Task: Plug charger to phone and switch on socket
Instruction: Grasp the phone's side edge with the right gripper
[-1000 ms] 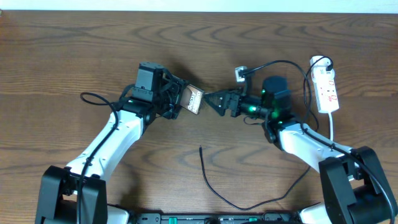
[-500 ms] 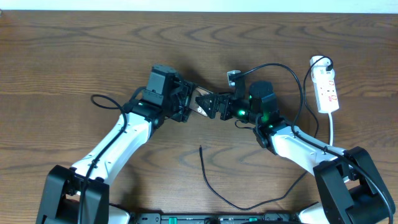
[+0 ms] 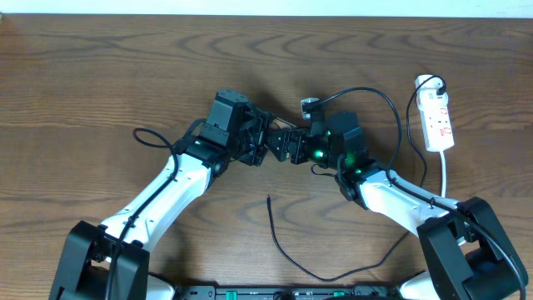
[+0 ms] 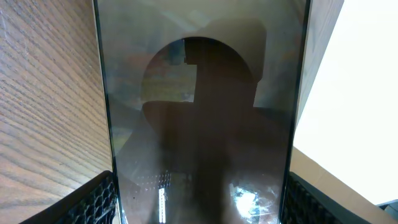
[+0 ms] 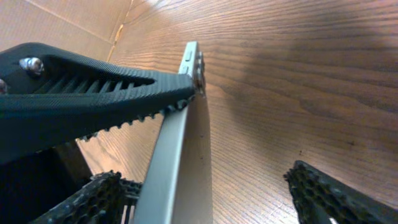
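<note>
My left gripper (image 3: 260, 140) is shut on the phone (image 4: 199, 93), whose glossy dark face fills the left wrist view between the two jaws (image 4: 199, 202). My right gripper (image 3: 285, 143) is open, its jaws (image 5: 217, 199) standing wide on either side of the phone's thin silver edge (image 5: 180, 143). In the overhead view the phone is almost hidden between the two grippers. The charger (image 3: 287, 254), a thin black cable, lies on the table in front, its free tip (image 3: 268, 198) untouched. The socket (image 3: 437, 112) lies at the far right.
The socket's white cord (image 3: 445, 171) runs toward the front beside the right arm. Black cable loops (image 3: 391, 108) arch over the right arm near the socket. The wooden table (image 3: 125, 67) ends at a white edge at the back.
The left arm has carried the phone to the right and the right arm has moved left. The right jaws now straddle the phone's end.
</note>
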Available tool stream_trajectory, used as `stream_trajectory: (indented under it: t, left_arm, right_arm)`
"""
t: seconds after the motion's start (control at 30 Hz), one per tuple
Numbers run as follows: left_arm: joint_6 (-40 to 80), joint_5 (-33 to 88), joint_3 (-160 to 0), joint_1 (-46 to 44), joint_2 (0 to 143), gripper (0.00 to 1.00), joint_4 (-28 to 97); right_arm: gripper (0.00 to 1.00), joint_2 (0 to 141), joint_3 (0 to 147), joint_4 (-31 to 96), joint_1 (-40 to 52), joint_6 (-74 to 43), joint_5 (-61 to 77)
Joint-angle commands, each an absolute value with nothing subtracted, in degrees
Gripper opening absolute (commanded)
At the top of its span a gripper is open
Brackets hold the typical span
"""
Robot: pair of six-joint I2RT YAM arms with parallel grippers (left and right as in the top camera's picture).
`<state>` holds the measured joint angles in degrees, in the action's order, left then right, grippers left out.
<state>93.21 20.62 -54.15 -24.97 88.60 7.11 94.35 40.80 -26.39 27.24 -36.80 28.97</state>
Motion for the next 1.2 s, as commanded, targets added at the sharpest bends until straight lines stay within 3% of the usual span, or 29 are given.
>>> stream_trajectory:
  t: [0.0,0.7,1.17]
  left_arm:
    - [93.6,20.3,-55.5,-25.1,87.8,0.07,6.6]
    - [93.8,20.3,-55.5,-25.4,87.8,0.08,6.5]
    - [93.8,20.3,-55.5,-27.0,87.8,0.07,5.2]
  right_arm:
    - [0.81,94.7,41.6,-26.3,27.6,-36.1,27.7]
    - [0.5,94.7,41.6,-26.1,27.9,-36.2,27.6]
    - [0.44,94.7,41.6,-25.9,27.9,-36.1,27.6]
